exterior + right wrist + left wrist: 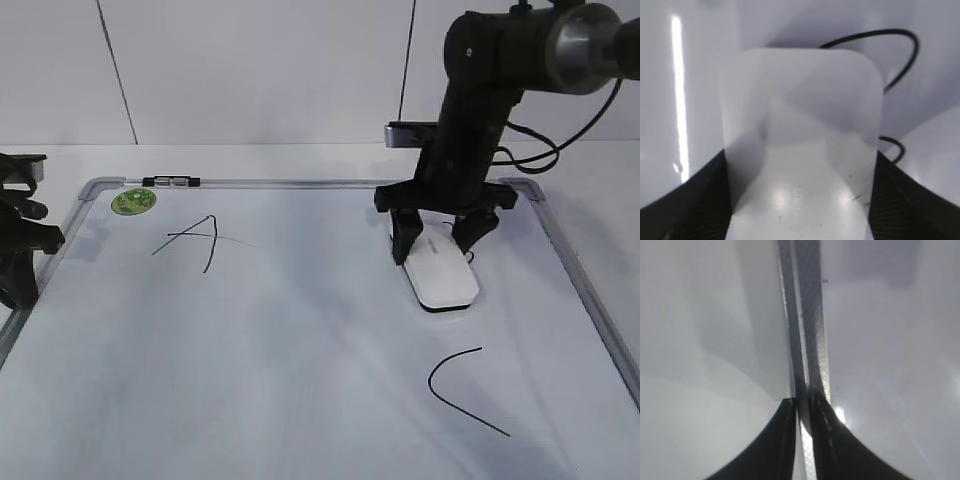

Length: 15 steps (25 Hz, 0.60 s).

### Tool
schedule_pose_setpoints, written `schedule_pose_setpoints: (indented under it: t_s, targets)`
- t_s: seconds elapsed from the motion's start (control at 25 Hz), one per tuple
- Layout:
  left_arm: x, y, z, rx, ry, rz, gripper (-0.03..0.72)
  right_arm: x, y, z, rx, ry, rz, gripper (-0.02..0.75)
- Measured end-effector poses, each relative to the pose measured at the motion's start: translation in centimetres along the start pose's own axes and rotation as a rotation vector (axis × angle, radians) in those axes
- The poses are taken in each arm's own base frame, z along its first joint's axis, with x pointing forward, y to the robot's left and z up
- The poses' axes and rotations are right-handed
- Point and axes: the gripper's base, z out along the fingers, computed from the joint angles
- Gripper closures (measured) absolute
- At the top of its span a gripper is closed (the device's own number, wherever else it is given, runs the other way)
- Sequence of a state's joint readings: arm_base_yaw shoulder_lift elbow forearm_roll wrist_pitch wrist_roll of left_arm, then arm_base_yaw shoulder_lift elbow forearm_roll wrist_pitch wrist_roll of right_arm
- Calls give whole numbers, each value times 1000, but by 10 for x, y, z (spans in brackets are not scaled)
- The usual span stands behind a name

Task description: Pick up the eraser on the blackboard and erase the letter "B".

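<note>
The right gripper [441, 236] has its two black fingers [404, 236] set against the long sides of the eraser [440, 270], one on each flank, closed on it. In the right wrist view the eraser [802, 140] fills the gap between both dark, faintly woven-looking fingers [687, 210]; its top is glossy white plastic with rounded corners, and only a few tiny grey marks show near the gripper end, too small to read. It lies flat on the blackboard [300, 380], in the right half toward the far edge.

Just past the eraser's far end, the right wrist view shows curved black marker strokes [900, 55] of the letter "B" (only partly visible behind the block). Two other drawn marks are clear in the exterior view: an "A" [200, 240] on the left and a curved stroke [462, 390] near the front right.

The board is white with a grey metal frame and rounded corners; one round green sticker [133, 202] sits at its far left corner, with one small black-and-white marker [171, 182] on the frame beside it.

The left gripper [802, 407] grips the board's left frame, fingers nearly together.
</note>
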State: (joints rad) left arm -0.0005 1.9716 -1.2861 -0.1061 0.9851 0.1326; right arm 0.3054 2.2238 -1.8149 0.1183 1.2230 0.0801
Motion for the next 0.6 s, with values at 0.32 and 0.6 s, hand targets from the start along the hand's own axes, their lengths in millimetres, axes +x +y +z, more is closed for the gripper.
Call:
schedule_pose_setpoints:
  t_s: [0.32,0.6]
  targets:
    - [0,0,0,0,0,0,611,-5,-57,-6,38,-17,119,190]
    - [0,0,0,0,-2,0,610,-7,-79,-10,40,-24,169,190]
